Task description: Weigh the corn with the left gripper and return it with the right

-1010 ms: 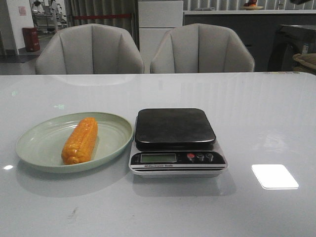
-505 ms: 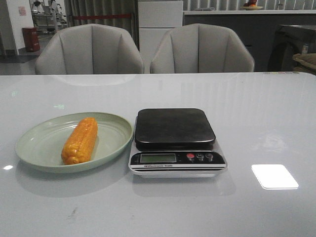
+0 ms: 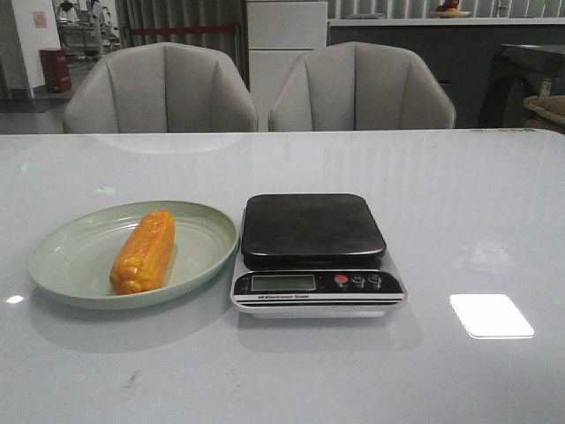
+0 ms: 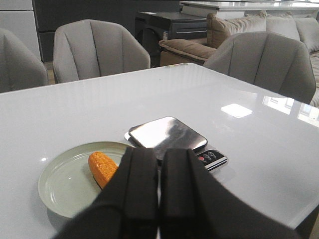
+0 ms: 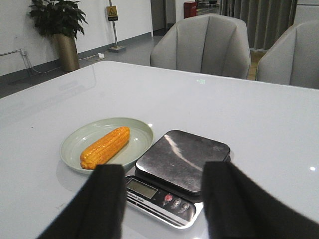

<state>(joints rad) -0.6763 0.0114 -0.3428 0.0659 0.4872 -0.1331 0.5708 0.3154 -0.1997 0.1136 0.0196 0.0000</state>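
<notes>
An orange-yellow cob of corn (image 3: pixel 143 251) lies on the pale green round plate (image 3: pixel 71 256) beside the black-topped digital kitchen scale (image 3: pixel 313 254) on my glossy white desk (image 3: pixel 459 221). My left hand (image 4: pixel 158 191) is pinched closed, holding nothing; my right hand (image 5: pixel 163 201) is spread wide.

This looks like an office lounge or showroom-style room used as a robot test space. A wide glossy white bench (image 3: pixel 459 203) stands with grey padded armchairs (image 3: pixel 159 88) drawn up on its far side. Behind them are a white cabinet (image 3: pixel 286 44), curtains and a long counter. The right wrist view shows a potted plant (image 5: pixel 59 27) and a yellow floor sign (image 5: pixel 112 14); the left wrist view shows a beige sofa (image 4: pixel 234 35).
</notes>
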